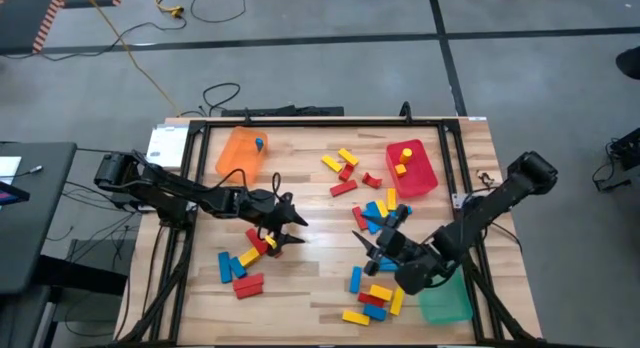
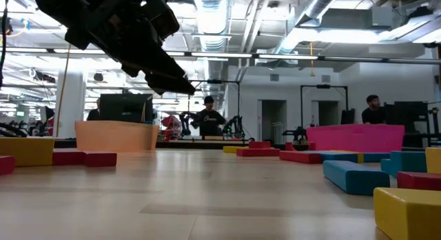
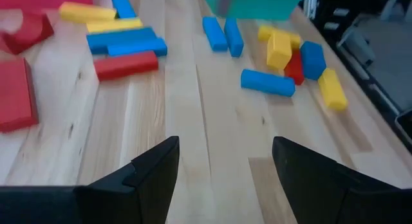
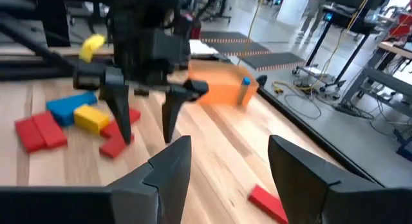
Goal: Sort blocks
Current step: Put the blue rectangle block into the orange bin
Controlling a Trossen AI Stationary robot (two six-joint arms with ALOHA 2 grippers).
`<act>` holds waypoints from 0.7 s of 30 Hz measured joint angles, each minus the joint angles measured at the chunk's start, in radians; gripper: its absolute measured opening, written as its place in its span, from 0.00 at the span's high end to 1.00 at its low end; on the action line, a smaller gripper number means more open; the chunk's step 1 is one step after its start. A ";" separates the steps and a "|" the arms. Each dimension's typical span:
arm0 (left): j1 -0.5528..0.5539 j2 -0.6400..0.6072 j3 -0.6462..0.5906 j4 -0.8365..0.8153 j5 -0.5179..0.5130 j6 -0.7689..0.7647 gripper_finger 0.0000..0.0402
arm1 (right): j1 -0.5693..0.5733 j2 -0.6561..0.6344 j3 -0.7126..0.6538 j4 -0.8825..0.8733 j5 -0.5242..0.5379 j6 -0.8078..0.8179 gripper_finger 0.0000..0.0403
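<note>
Wood-topped, the table [image 1: 310, 288] carries red, yellow and blue blocks [image 1: 345, 173] in several scattered groups. One group lies near the far edge between the orange tray [image 1: 240, 153] and the red tray [image 1: 412, 168]. A second sits toward the near left corner, a mix of blue, yellow and red pieces [image 1: 243, 268]. A third spreads along the right side, from just in front of the red tray down toward the green tray [image 1: 445, 304] at the near right corner.

A blue block [image 1: 259, 143] stands in the orange tray, and yellow pieces [image 1: 404, 160] lie in the red tray.

The left gripper [image 1: 287, 226] hangs above the middle of the table, just beyond the near-left group, its fingers [image 3: 151, 169] spread wide and holding nothing. Something yellow shows right beside its fingers in the high view; whether it touches them is hard to tell from above.

The right gripper [image 1: 370, 244] hovers over the right-hand group, pointed toward the left arm, its fingers [image 4: 168, 165] likewise wide apart and empty. Both grippers face each other across a bare strip of wood, well apart.

In the low view, people [image 2: 209, 117] stand in the room beyond the far edge.
</note>
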 joint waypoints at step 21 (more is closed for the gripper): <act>-0.044 0.000 0.001 0.037 0.054 -0.057 0.39 | 0.039 -0.075 0.000 -0.293 -0.178 0.069 0.45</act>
